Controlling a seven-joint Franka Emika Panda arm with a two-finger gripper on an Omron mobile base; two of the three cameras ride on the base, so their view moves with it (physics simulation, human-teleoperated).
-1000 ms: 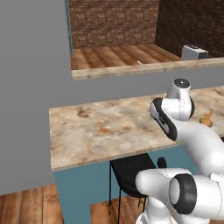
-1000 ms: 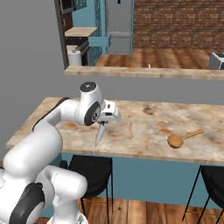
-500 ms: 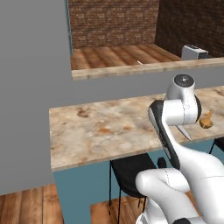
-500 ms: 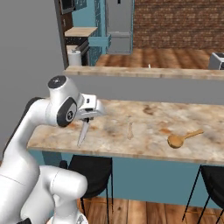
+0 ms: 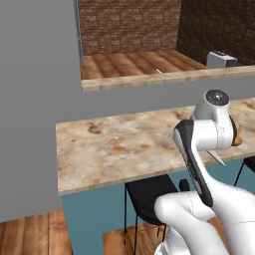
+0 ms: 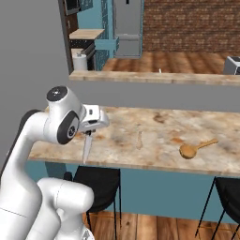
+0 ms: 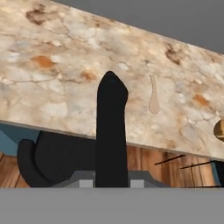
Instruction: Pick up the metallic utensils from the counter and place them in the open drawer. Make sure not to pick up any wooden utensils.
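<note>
Knife (image 6: 87, 147): clamped in gripper (image 6: 90, 133), blade hanging down past counter (image 6: 154, 154) front edge.
Spoon (image 6: 194, 149), pale stick (image 6: 139, 139): wood, on counter, leave.
Drawer: unseen.
Advice: keep grip firm, blade vert., swing slow, clear of stool (image 6: 96, 180).

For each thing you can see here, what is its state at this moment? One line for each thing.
gripper: shut on the knife, raised above the counter's near edge.
knife: held, blade hanging down.
wooden spoon: lying flat on the counter.
pale wooden stick: lying flat on the counter.
</note>
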